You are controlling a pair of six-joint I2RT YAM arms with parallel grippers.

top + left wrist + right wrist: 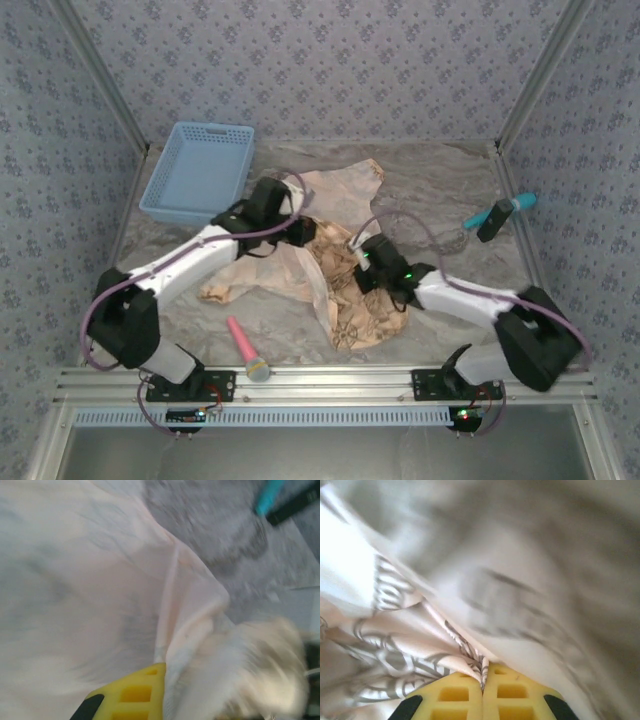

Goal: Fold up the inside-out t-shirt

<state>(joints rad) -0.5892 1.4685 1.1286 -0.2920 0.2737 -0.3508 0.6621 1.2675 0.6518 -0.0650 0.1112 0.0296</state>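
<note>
- At the upper left of the overhead view, the blue basket [200,170] sits on the table [440,190], apart from the cloth and out of your way.
- Your left arm [190,260] reaches to the centre of the frame with its jaws clenched. The left wrist view shows a pale ridge of cloth running into the yellow finger [132,695], so I judge they nip the shirt's reverse side.
- A pink tool [245,348] lies low in the frame by the near rail, close to the shirt but not touching it.
- The inside-out t-shirt [335,270] is a crumpled heap mid-table, pale above and printed below. It is not yet spread flat.
- Your right arm [470,295] comes in from the lower right. Its jaws are clamped on a printed fold, which the right wrist view shows squeezed between both yellow fingers [455,695]. Overhead, the wrist hides that.
- The two grips sit close together, probably so you can draw the cloth apart.
- At the right, a teal tool [500,212] lies well clear of the shirt.
</note>
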